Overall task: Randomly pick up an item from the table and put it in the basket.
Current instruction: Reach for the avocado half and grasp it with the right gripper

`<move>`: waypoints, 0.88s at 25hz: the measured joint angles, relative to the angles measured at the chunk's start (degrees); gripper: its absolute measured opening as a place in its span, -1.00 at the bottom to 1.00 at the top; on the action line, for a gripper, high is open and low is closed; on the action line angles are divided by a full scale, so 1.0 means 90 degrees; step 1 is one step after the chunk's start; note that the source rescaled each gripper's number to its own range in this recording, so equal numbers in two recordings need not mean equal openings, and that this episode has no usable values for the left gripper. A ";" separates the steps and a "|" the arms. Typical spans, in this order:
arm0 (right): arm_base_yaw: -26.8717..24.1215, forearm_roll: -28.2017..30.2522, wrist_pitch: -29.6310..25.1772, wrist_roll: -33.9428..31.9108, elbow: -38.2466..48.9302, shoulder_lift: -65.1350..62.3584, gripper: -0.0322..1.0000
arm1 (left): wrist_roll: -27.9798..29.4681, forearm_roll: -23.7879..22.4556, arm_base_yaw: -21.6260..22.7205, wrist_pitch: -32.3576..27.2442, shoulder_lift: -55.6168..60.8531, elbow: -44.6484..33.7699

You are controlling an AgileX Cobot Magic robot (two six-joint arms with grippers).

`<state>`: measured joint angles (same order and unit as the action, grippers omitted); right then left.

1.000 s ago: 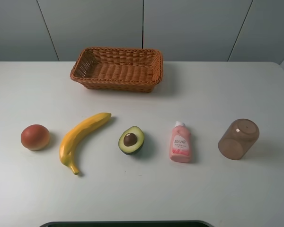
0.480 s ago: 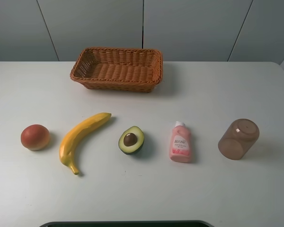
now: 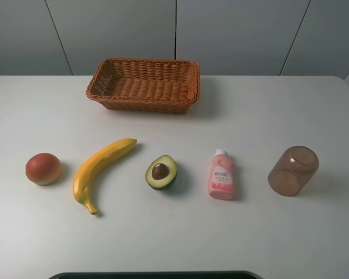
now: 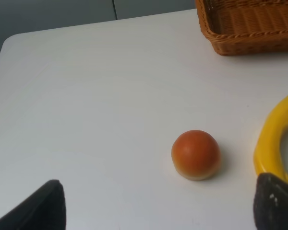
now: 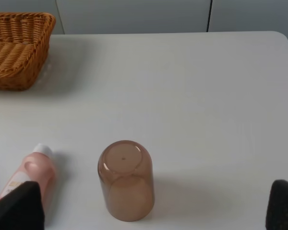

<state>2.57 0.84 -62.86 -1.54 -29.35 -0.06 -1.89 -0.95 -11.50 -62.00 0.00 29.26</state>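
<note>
The halved avocado (image 3: 161,172) lies cut side up on the white table (image 3: 174,232), near the middle of the front row. It does not show in either wrist view. The wicker basket (image 3: 144,85) stands at the back centre and holds nothing; its corner shows in the left wrist view (image 4: 249,28) and in the right wrist view (image 5: 17,48). My left gripper (image 4: 163,211) is open, with nothing between its fingers, short of the red-orange fruit (image 4: 196,155). My right gripper (image 5: 150,208) is open, short of the brown cup (image 5: 126,179). Neither arm shows in the exterior high view.
A red-orange fruit (image 3: 43,168) lies at the front left, with a yellow banana (image 3: 99,170) beside it. A pink bottle (image 3: 221,175) lies right of the avocado and a brown translucent cup (image 3: 293,170) stands upside down further right. A dark edge (image 3: 157,274) runs along the table's front.
</note>
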 joint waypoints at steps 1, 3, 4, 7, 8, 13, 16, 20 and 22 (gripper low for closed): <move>0.0000 0.0000 0.0000 0.0000 0.0000 0.0000 1.00 | 0.0000 0.0000 0.0000 0.0000 0.0000 0.0000; 0.0000 0.0000 0.0000 0.0000 0.0000 0.0000 1.00 | 0.0000 0.0000 0.0000 0.0000 0.0000 0.0000; 0.0000 0.0000 0.0000 0.0000 0.0000 0.0000 1.00 | 0.0000 0.0000 0.0000 0.0000 0.0000 0.0000; 0.0000 -0.0044 0.0000 0.0000 0.0000 0.0000 1.00 | 0.0000 0.0000 0.0000 0.0000 0.0000 0.0000; 0.0000 -0.0044 0.0000 0.0000 0.0000 0.0000 1.00 | 0.0000 0.0000 0.0000 0.0000 0.0000 0.0000; 0.0000 -0.0044 0.0000 -0.0043 0.0000 0.0000 1.00 | 0.0000 0.0000 0.0000 0.0000 0.0000 0.0000; 0.0000 -0.0027 0.0000 -0.0016 -0.0017 0.0000 1.00 | 0.0000 0.0000 0.0000 0.0000 0.0000 0.0000; 0.0000 -0.0039 -0.0061 0.0204 -0.0597 0.0694 1.00 | 0.0000 0.0000 0.0000 0.0000 0.0000 0.0000; 0.0000 -0.0049 -0.0065 0.0359 -0.1096 0.1422 1.00 | 0.0000 0.0000 0.0000 0.0000 0.0000 0.0000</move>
<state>2.57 0.40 -63.44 1.69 -39.21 12.74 -1.89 -0.95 -11.50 -62.00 0.00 29.26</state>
